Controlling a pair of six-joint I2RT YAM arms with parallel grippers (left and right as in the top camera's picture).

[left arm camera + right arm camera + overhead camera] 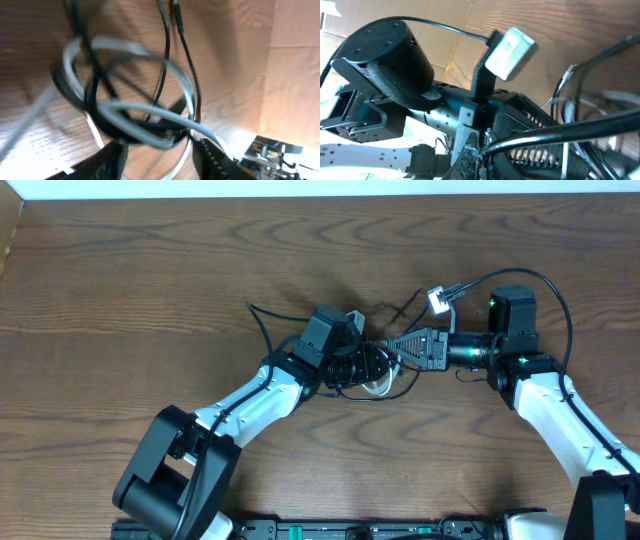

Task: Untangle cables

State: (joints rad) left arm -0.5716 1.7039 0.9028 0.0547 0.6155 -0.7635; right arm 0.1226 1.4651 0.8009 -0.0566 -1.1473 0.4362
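The cables [376,380] lie in one tangle at the middle of the wooden table [150,260], right where the two arms meet. From overhead the left gripper [366,366] sits on top of the knot and hides most of it; only a curve of white and a few thin black strands show around it. The right gripper [393,346] points in from the other side, its tip just beside the tangle.

The left wrist view opens up what the overhead hides: a white cable [130,47] in blurred loops, black strands threaded through it, and the left gripper [160,155] with its fingers [112,160] standing apart, the loops between them. The right wrist view shows the right gripper [475,152] closed on a black cable [560,131] that runs taut out from its tip.
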